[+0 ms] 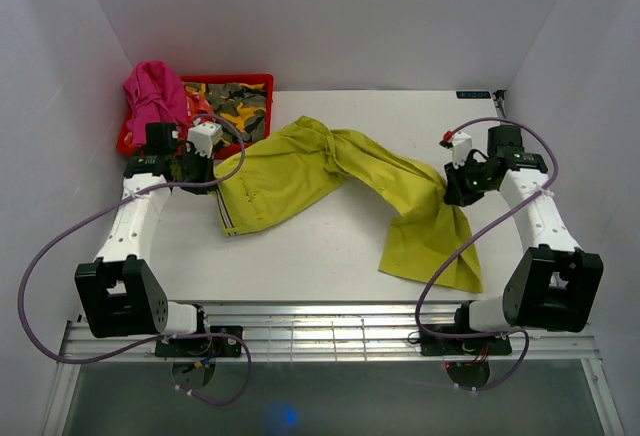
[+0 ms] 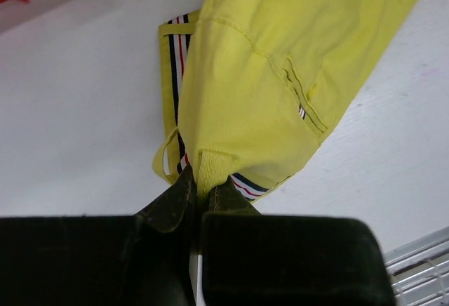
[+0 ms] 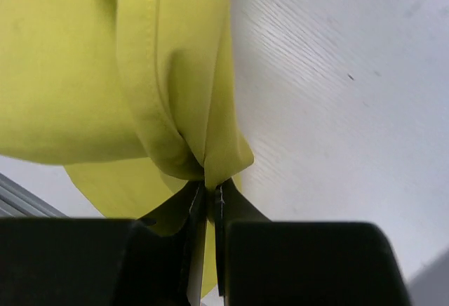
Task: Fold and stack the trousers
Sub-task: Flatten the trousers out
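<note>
The lime yellow-green trousers (image 1: 340, 181) lie spread across the table, waistband end at the left, legs running to the lower right. My left gripper (image 1: 205, 168) is shut on the trousers' waistband edge; in the left wrist view the trousers (image 2: 280, 74) show a striped inner band and my gripper (image 2: 200, 190) pinches a fold of it. At the right, the cloth of a leg bunches where my right gripper (image 1: 462, 188) is shut on it. In the right wrist view the trousers (image 3: 105, 60) hang as a gathered fold from the gripper (image 3: 209, 187).
A red tray (image 1: 262, 84) with camouflage-patterned clothing stands at the back left, and a pink garment (image 1: 155, 96) drapes over its left side. White walls enclose the table (image 1: 300, 256) on three sides. A metal rail (image 1: 330, 326) runs along the near edge.
</note>
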You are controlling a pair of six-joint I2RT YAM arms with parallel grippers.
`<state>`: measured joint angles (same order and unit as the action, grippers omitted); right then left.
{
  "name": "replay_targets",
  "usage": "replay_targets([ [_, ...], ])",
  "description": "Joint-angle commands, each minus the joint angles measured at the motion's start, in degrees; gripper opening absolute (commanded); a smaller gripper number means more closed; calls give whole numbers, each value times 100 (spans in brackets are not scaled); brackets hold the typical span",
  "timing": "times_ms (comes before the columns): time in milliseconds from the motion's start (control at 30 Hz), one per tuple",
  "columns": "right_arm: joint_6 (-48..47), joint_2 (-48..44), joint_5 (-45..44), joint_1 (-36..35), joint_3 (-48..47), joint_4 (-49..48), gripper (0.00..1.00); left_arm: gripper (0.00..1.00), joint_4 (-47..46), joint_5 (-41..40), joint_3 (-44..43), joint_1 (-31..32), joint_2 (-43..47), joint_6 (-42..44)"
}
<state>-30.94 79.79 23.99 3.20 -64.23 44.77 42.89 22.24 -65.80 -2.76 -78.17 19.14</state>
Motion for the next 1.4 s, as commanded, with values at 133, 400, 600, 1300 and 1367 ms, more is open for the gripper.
replay_targets([
  [133,-3056,-560,-1088,1199,-380,1463,8,0,1124,-387,-293,-979,583,1653],
  [400,-4184,-36,-1458,1974,-432,1666,8,0,1169,-571,-126,-1973,348,2744],
  [600,-3473,1886,-1178,1868,-1477,2218,9,0,1045,-335,-494,-2017,-933,2684],
  [1300,-3083,2228,-1220,1139,-3450,2993,93,69,1695,210,-1753,-2035,-1458,2778],
  [1367,-3583,1463,-1509,1156,-2540,2932,96,70,1914,324,-1533,-2035,-1167,3103],
])
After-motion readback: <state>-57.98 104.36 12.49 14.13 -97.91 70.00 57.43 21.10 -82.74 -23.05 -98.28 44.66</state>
